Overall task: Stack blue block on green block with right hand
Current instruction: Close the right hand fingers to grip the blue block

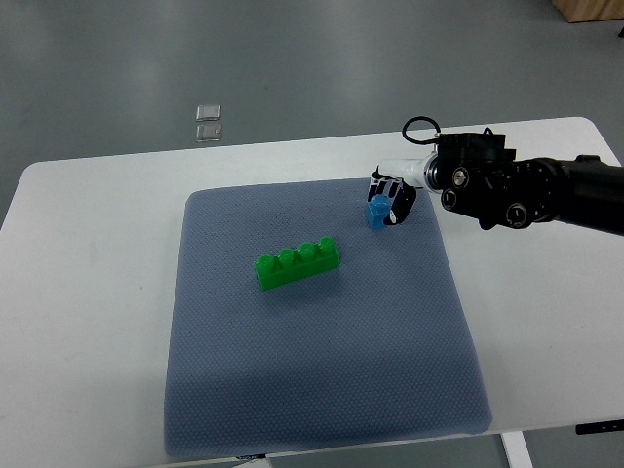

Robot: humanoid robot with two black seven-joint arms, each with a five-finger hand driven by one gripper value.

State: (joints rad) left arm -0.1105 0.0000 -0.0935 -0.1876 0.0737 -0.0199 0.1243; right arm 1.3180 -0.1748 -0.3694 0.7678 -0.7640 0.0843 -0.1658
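A long green block (298, 263) with four studs lies on the blue-grey mat (322, 390), near its middle. A small blue block (376, 211) is at the mat's upper right. My right hand (390, 201) comes in from the right edge and its fingers are curled around the blue block, holding it just above or on the mat; I cannot tell which. The blue block is up and to the right of the green block, well apart from it.
The mat lies on a white table (88, 292). Two small clear plastic pieces (209, 122) lie on the floor beyond the table's far edge. My black right forearm (546, 193) stretches over the table's right side.
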